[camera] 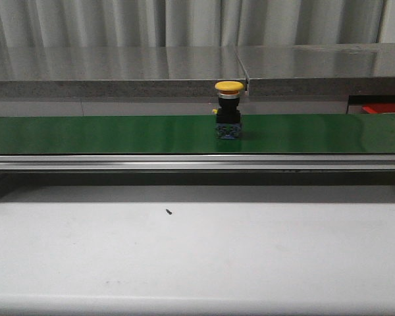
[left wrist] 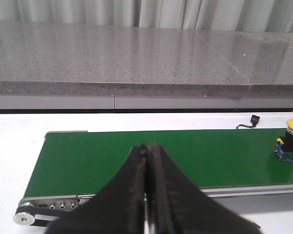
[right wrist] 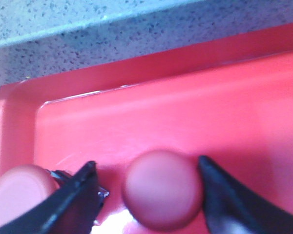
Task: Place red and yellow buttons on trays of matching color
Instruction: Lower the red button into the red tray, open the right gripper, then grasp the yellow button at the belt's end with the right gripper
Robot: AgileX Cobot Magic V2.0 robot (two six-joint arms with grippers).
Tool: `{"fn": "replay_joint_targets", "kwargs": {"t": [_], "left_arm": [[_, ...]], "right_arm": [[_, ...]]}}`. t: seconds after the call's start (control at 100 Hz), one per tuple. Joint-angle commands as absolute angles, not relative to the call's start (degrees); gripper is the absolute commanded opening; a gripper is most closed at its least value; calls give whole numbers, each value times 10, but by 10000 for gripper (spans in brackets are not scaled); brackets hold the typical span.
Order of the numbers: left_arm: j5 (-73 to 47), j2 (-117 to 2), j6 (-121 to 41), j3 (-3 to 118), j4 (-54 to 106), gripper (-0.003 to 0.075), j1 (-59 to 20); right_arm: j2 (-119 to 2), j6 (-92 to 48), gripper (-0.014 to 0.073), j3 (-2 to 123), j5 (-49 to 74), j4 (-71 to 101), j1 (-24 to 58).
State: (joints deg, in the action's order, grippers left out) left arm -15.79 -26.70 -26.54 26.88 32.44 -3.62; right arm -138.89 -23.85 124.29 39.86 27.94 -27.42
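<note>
A yellow button [camera: 229,108] on a black body stands upright on the green conveyor belt [camera: 105,133], right of centre; the left wrist view also shows this yellow button [left wrist: 292,141]. My left gripper [left wrist: 150,146] hangs shut and empty over the belt's near edge, far from it. My right gripper [right wrist: 147,163] is open over the red tray [right wrist: 161,112], its fingers on either side of a red button [right wrist: 162,189], with a gap on one side. A second red button [right wrist: 22,195] stands in the tray just outside one finger. The yellow tray is out of view.
A grey stone ledge [camera: 118,66] runs behind the belt. A corner of the red tray [camera: 385,107] shows at the far right. A small black speck [camera: 168,212] lies on the white table, and a small wired connector [left wrist: 254,119] lies behind the belt.
</note>
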Motion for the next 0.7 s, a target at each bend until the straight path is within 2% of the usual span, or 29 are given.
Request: {"fn": "replay_joint_targets", "kwargs": {"t": [0.0,0.36,0.69], "left_arm": [[-119,-268,-265,284,335,-19,-40],[-119,-268,-265,284,335,-19,-40],[-119,-268,-265,284,335,-19,-40]], "right_arm": [[-1347,-240,510,1263,382,296,-277],[-1300,-240,512,1274,385,297,-277],[-1197,-264,510,1278,528,298,-277]]}}
